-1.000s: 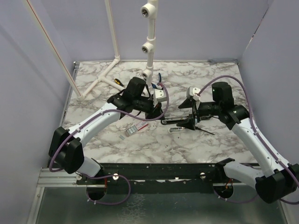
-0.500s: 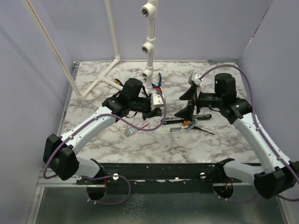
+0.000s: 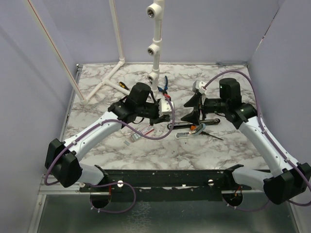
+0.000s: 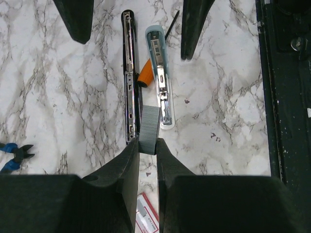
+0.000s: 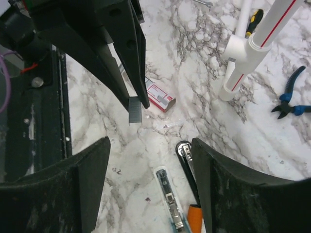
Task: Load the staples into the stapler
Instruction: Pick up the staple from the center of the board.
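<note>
My left gripper [image 4: 147,145] is shut on a short grey staple strip [image 4: 149,128] and holds it above the table, over the near end of the stapler [image 4: 129,77]. The slim black stapler lies open on the marble with its metal channel facing up. It also shows in the top view [image 3: 187,124] and the right wrist view [image 5: 187,162]. The white and red staple box [image 4: 148,216] lies below the left gripper. My right gripper [image 5: 150,184] is open and empty, above the stapler's far end. From it I see the held strip [image 5: 134,110].
A pale teal bar [image 4: 159,73] lies beside the stapler, with an orange-handled screwdriver [image 4: 143,77] between them. Blue pliers [image 5: 291,97], a yellow-black screwdriver [image 5: 255,17] and a white pipe frame [image 5: 243,58] stand at the back. The black base rail [image 4: 284,97] runs along the near edge.
My right gripper has lifted off the stapler, begun to close and drifted slightly left. My left gripper has shifted a little over the stapler's left end, still holding the strip.
</note>
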Action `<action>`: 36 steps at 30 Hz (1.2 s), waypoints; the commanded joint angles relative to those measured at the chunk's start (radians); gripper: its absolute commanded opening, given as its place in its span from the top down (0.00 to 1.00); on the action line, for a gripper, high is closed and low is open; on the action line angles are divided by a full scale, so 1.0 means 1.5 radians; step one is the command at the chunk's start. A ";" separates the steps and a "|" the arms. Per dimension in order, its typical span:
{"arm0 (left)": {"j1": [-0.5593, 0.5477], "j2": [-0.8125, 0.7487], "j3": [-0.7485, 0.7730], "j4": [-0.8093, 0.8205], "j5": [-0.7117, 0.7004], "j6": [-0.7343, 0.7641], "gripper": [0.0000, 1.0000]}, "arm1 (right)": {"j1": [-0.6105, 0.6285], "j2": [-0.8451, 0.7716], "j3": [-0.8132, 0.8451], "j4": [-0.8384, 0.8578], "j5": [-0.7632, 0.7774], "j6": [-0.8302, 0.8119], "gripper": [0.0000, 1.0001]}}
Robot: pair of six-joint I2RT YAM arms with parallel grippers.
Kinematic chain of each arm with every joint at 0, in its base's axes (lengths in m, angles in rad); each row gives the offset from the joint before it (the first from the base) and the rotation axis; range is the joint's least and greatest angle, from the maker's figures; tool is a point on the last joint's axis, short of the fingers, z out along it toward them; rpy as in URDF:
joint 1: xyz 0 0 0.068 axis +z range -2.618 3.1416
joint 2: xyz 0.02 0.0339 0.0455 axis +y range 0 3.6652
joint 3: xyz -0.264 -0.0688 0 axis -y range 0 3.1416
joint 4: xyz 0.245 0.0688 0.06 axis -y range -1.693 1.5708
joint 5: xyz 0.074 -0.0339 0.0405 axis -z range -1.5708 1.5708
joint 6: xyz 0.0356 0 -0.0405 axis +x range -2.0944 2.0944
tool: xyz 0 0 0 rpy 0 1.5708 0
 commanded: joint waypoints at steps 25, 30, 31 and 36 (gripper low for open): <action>-0.046 0.031 -0.025 0.083 -0.100 -0.047 1.00 | 0.051 0.013 -0.119 0.172 -0.020 -0.093 0.54; -0.046 0.031 -0.027 0.084 -0.101 -0.048 1.00 | 0.051 0.020 -0.122 0.168 -0.020 -0.098 0.57; -0.046 0.031 -0.028 0.084 -0.101 -0.048 1.00 | 0.051 0.021 -0.122 0.167 -0.021 -0.096 0.58; -0.046 0.031 -0.028 0.085 -0.101 -0.047 1.00 | 0.052 0.027 -0.116 0.175 -0.017 -0.082 0.61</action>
